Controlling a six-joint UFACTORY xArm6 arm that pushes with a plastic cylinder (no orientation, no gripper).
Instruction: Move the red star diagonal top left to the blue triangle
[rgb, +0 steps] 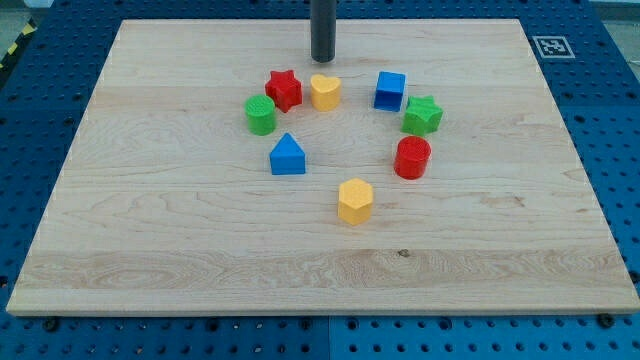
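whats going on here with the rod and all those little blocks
A robot arm ending in a dark rod is hovering still over a wooden board with small blocks on it. My tip sits near the view's top, just above the yellow heart and up and to the right of the red star, touching neither. The red star already lies above the blue triangle, almost straight up and only a touch to its left, with the green block beside it.
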